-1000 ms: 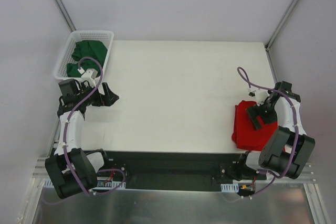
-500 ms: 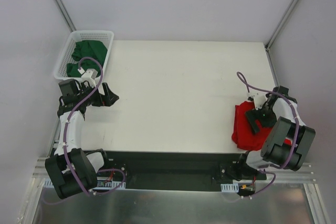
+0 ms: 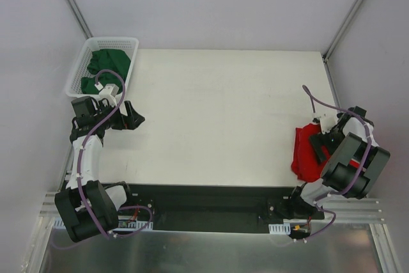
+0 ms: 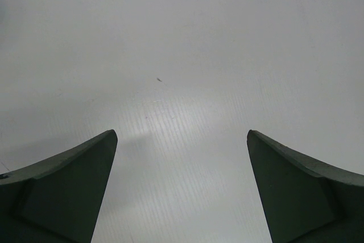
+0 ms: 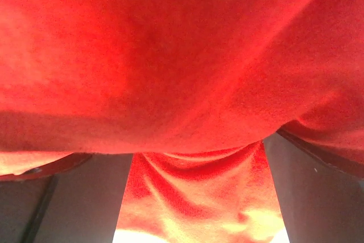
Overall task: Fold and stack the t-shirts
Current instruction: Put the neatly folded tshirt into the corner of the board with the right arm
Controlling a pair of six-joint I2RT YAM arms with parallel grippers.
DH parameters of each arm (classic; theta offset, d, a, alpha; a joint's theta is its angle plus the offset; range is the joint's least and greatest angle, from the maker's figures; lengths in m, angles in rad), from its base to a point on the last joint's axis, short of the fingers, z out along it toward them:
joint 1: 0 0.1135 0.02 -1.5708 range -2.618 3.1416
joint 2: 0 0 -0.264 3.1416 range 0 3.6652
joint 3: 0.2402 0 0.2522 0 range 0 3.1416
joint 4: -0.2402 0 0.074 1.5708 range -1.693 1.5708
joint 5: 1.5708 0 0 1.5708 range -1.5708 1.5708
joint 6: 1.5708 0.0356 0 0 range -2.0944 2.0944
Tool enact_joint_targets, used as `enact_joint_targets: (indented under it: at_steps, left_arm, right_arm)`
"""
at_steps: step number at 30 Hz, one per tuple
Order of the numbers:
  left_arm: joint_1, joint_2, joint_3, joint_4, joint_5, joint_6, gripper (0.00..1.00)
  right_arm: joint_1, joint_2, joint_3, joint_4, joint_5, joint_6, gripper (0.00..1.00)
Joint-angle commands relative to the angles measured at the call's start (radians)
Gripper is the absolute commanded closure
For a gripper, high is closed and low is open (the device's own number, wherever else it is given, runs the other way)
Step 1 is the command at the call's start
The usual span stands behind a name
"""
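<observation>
A bright red t-shirt lies bunched at the table's right edge. My right gripper is pressed into it from the right. In the right wrist view the red t-shirt fills the frame and drapes over both fingertips of the right gripper, whose fingers stand wide apart with cloth between them. Dark green t-shirts lie crumpled in the white basket at the back left. My left gripper hovers open over bare table just in front of the basket. Nothing lies between the fingers of the left gripper.
The white table stretches between the two arms. Metal frame posts rise at the back left and back right corners. The right arm's purple cable loops above the red cloth, near the right table edge.
The right arm has swung towards the right edge, and the red t-shirt has shifted right and bunched narrower with it. The left arm has not moved.
</observation>
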Motion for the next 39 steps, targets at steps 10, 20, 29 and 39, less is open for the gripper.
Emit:
enact_joint_targets:
  at_steps: [10, 20, 29, 39]
  left_arm:
    - [0.008, 0.01, 0.014, 0.018, 0.011, 0.008, 0.01]
    - [0.006, -0.002, 0.012, 0.018, 0.008, 0.008, 0.01]
    - [0.008, 0.018, 0.023, 0.02, 0.017, 0.003, 0.01]
    - [0.006, 0.017, 0.012, 0.018, 0.023, 0.011, 0.01]
  right_arm:
    - [-0.031, 0.0, -0.078, -0.071, -0.031, -0.155, 0.04]
    - [-0.068, 0.001, -0.013, -0.181, -0.109, -0.129, 0.04]
    - [-0.066, -0.016, -0.044, -0.181, -0.134, -0.095, 0.04]
    - [-0.061, -0.019, -0.073, -0.19, -0.16, -0.071, 0.04]
